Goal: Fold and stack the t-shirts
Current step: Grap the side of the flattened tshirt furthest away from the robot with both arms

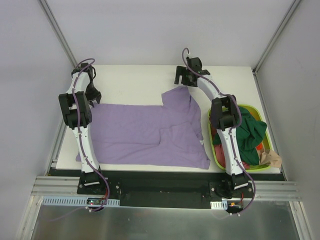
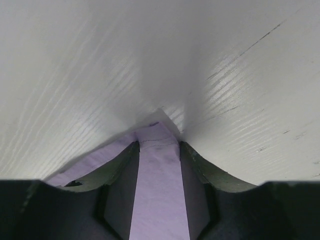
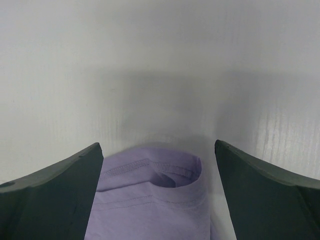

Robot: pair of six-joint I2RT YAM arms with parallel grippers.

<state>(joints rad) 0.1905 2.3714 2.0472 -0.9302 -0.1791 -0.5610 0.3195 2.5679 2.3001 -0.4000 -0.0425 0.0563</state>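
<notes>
A lavender t-shirt point(image 1: 145, 132) lies spread on the white table point(image 1: 135, 80), its far right part bunched up. My left gripper point(image 1: 93, 98) is at the shirt's far left corner, closing on the cloth; the left wrist view shows lavender cloth point(image 2: 157, 185) lying between the part-open fingers. My right gripper point(image 1: 183, 78) is open just beyond the shirt's far right end; the right wrist view shows a hemmed lavender sleeve opening point(image 3: 155, 185) lying between the spread fingers point(image 3: 60, 195). Dark green point(image 1: 250, 135) and red-pink point(image 1: 261, 148) shirts are piled in the basket.
A lime-green plastic basket point(image 1: 216, 150) stands at the table's right edge beside my right arm, with a tan cloth point(image 1: 272, 158) at its near end. Grey walls enclose the table on three sides.
</notes>
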